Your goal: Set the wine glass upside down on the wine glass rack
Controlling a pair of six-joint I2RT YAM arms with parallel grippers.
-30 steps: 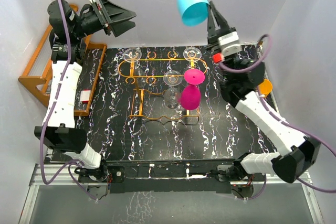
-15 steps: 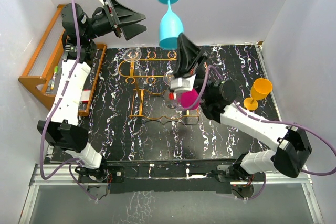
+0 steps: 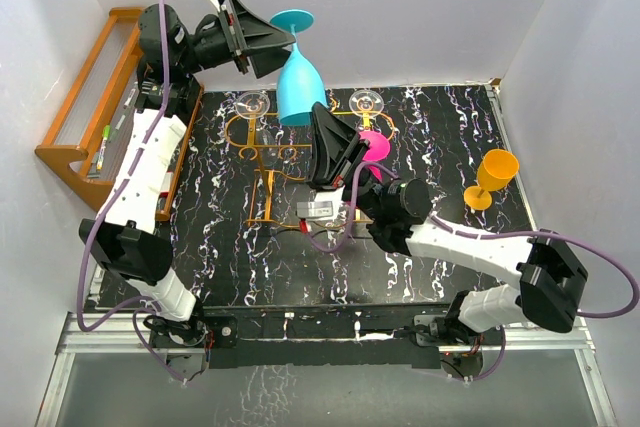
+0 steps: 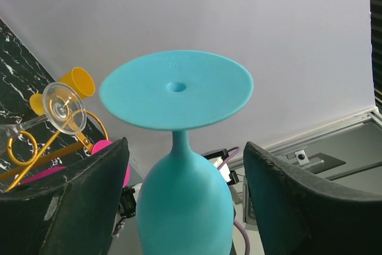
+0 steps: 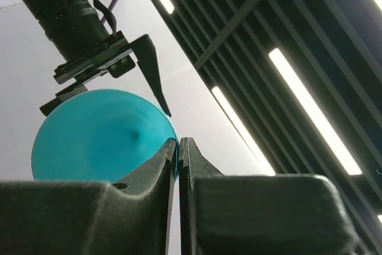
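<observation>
Swung across from the far right a second ago, the right tool (image 5: 178, 141) now points up over the middle of the desk (image 3: 230, 257), jaws pinched together on the rim of the teal wine glass (image 3: 300, 92). That glass hangs in the air upside down, foot on top, bowl below, above the back rail of the gold wire wine glass rack (image 3: 272, 197) and not touching it. And the left tool (image 4: 186, 143) has come in from the left: its jaws stand wide, one finger on each side of the stem just under the foot, clear gaps both sides, gripping nothing. On the rack, three clear glasses (image 3: 250, 102) and a pink glass (image 3: 372, 144) hang inverted. Over by the right edge an orange glass (image 3: 495, 175) stands upright, and a brown wooden rack (image 3: 75, 122) sits off to the left.
</observation>
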